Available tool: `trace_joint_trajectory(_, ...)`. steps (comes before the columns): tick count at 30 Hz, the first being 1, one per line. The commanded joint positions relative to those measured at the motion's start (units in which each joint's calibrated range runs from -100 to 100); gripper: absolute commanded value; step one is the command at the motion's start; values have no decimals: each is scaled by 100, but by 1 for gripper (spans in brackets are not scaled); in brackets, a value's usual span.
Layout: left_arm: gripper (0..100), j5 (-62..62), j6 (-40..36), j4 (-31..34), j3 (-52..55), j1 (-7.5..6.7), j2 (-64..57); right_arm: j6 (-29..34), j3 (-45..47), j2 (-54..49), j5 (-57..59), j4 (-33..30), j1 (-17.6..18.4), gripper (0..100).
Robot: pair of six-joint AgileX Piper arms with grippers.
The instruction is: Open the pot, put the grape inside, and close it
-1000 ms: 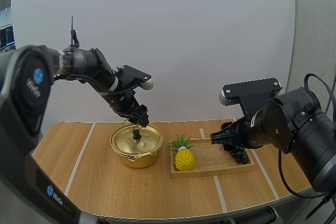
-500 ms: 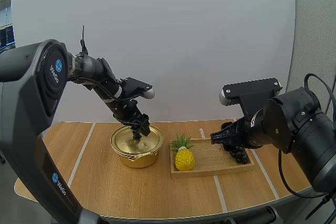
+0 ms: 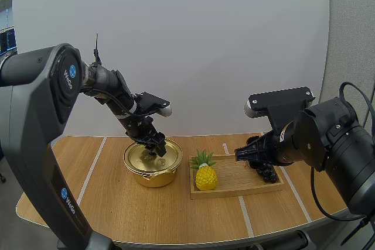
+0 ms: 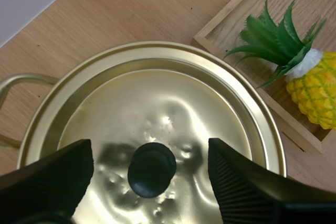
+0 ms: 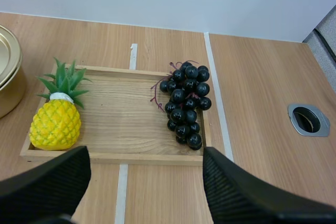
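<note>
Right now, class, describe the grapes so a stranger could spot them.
Find the shallow rectangular wooden tray on the table. At its end away from the golden metal pot lies a bunch of glossy black grapes; its only tray-mate is a yellow pineapple.

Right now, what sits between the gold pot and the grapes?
A pineapple stands at the wooden tray's end nearest the pot; bare tray follows up to the grapes. The right wrist view shows this.

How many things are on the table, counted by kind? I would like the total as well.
Fruit: 2 (pineapple, bunch of grapes)
Cookware: 1 (pot with its lid on)
Trays: 1 (wooden tray)
Total: 4
</note>
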Motion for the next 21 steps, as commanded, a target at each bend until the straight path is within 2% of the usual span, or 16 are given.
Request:
trace_joint_trajectory(1,100,-43,-3,-7,-52,-15,-7,-28,-46,5,-106,-54,-23,100)
trace_joint_trajectory(7,100,93,-11,-7,-52,-15,-7,-28,-46,5,-106,-54,-23,100)
trace_joint_trajectory(9,69,113,-11,-7,-52,-15,-7,-28,-46,5,-106,-54,-23,100)
trace_joint_trajectory(11,29,113,-11,4,-52,-15,-7,-28,-46,5,-106,-54,-23,100)
trace_joint_trajectory(13,0,113,-11,27,-52,-15,-7,-28,-46,5,-106,-54,-23,100)
trace_joint_trajectory(21,0,171,-96,89,-52,-15,-143,-28,-46,5,-106,-54,-23,100)
